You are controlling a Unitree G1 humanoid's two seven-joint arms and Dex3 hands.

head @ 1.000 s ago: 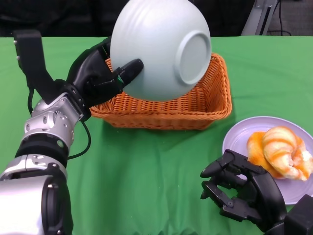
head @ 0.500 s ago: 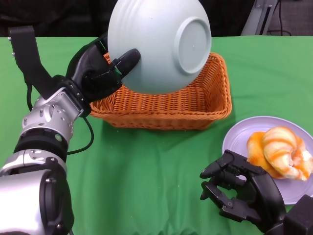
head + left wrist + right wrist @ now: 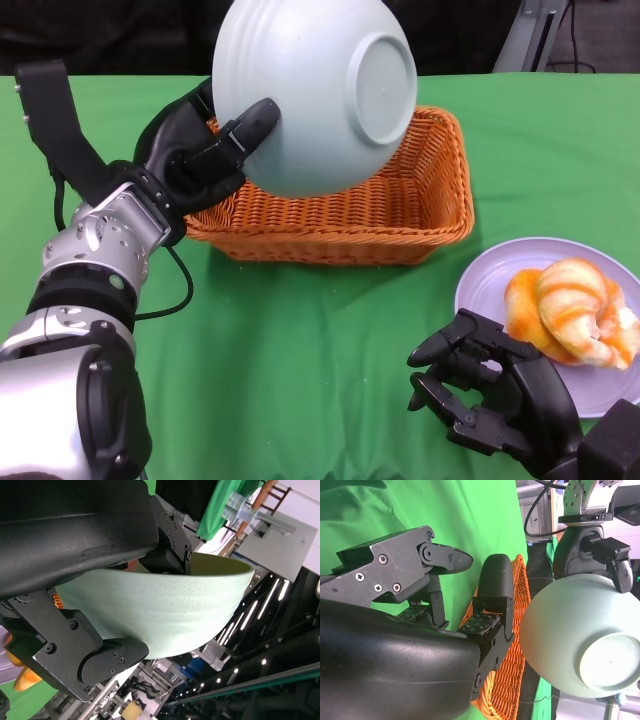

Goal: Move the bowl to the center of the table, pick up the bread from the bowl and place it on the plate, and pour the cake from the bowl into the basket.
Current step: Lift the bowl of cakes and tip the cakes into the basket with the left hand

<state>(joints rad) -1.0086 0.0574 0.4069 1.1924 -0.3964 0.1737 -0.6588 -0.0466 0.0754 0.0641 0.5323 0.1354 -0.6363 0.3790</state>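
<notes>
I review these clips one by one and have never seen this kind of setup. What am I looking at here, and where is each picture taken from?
This is a humanoid robot at a table with a green cloth. One picture looks down from its head; the other two come from cameras at its wrists, so they appear turned. Its left hand grips the rim of a pale green bowl, tipped above an orange wicker basket with its base toward the camera. What is inside the basket is hidden. The right hand holds nothing, its fingers curled, beside a plate with bread on it.
</notes>
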